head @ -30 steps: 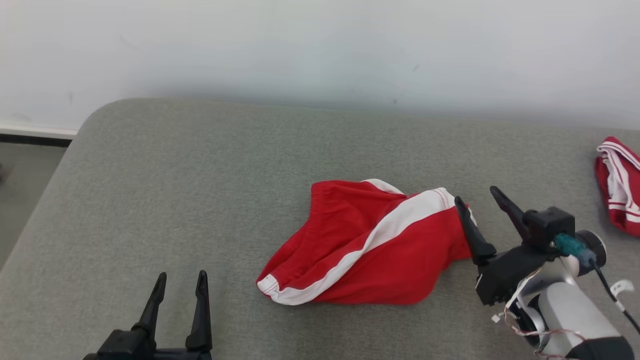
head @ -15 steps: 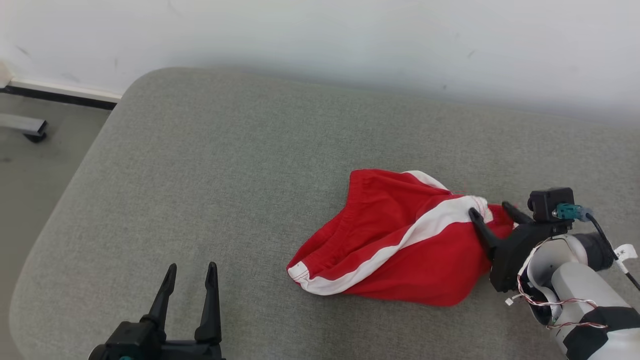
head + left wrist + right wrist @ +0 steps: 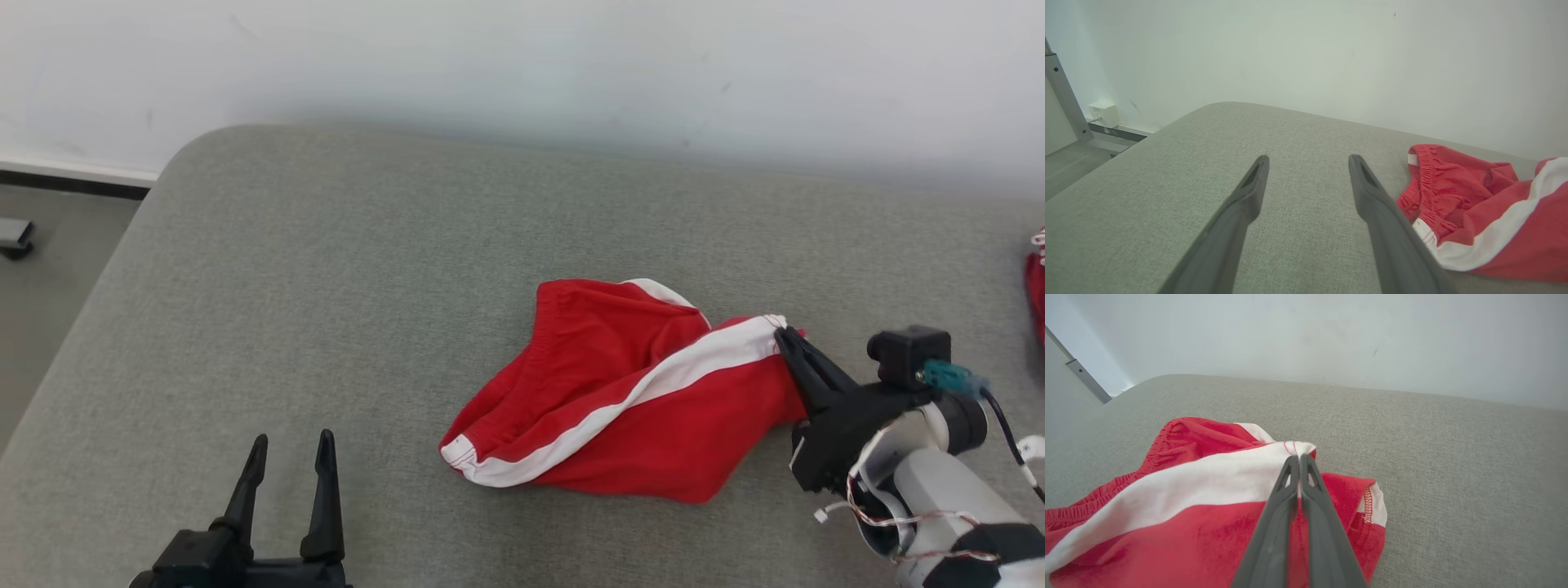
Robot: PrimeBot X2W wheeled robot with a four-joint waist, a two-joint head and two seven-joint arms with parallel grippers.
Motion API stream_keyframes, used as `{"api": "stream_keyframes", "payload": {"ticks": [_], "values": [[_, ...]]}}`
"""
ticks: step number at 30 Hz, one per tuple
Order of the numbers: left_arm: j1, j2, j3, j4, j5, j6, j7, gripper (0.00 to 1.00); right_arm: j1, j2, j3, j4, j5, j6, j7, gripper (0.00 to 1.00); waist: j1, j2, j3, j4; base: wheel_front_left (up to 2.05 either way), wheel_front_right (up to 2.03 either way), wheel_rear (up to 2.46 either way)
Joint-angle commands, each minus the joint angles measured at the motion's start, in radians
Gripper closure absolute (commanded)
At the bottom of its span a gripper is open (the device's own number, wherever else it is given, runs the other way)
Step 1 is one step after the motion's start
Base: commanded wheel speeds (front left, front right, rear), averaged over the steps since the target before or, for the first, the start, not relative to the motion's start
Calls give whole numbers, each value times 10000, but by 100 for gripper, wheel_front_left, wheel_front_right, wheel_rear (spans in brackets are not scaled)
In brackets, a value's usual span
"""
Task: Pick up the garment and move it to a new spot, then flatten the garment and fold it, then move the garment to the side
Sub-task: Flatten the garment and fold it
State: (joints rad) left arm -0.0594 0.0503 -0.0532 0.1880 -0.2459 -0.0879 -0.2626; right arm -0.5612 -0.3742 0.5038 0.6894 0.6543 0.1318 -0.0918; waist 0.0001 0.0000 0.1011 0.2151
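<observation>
The garment (image 3: pixel 629 392) is a pair of red shorts with a white side stripe, lying crumpled on the grey cushioned surface (image 3: pixel 343 278). My right gripper (image 3: pixel 789 336) is shut on the garment's right hem, where the white stripe ends. The right wrist view has the two fingers pressed together at the stripe's tip (image 3: pixel 1299 458), with the red cloth (image 3: pixel 1180 535) bunched below them. At the lower left my left gripper (image 3: pixel 290 457) stands open and apart from the garment. Between its fingers in the left wrist view (image 3: pixel 1308 163) lies bare cushion, and the garment (image 3: pixel 1478 212) is to its right.
Another red and white garment (image 3: pixel 1037 286) peeks in at the right edge. The cushion's rounded left edge (image 3: pixel 122 245) drops to the floor, where a dark foot of some frame (image 3: pixel 15 238) stands. A pale wall (image 3: pixel 522 65) rises behind the cushion.
My right gripper moved onto the garment's right hem and shut on it; the cloth there bunched up. The head camera shifted between frames. My left gripper stayed open.
</observation>
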Motion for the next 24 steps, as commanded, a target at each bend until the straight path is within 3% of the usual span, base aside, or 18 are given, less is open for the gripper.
{"api": "stream_keyframes", "payload": {"ticks": [1,9,18,19,20,24], "values": [[170,3,48,-42,54,-1,-29,0,366,-173,1,-256,127,-27,-313,100,-1,0,-169,-320,0,0,0],[344,1,185,-99,152,-48,-29,0,2004,-502,-684,-1910,-227,-27,-1429,100,-1,0,-275,-884,0,0,0],[405,3,357,-124,228,-83,-29,0,4620,111,-1779,-3685,-755,-27,-1421,100,-1,0,-366,-1309,0,0,0],[427,3,370,-120,240,-94,-29,0,4871,207,-1891,-3795,-803,-27,-1378,88,-1,0,-379,-1352,0,0,0],[473,3,401,-117,267,-110,-29,0,5173,300,-2130,-4006,-1124,-27,-1387,0,-1,0,-419,-1439,0,0,0],[509,4,481,-104,319,-156,-29,0,5462,592,-2468,-4335,-1565,-27,-1484,0,-1,0,-506,-1601,0,0,0]]}}
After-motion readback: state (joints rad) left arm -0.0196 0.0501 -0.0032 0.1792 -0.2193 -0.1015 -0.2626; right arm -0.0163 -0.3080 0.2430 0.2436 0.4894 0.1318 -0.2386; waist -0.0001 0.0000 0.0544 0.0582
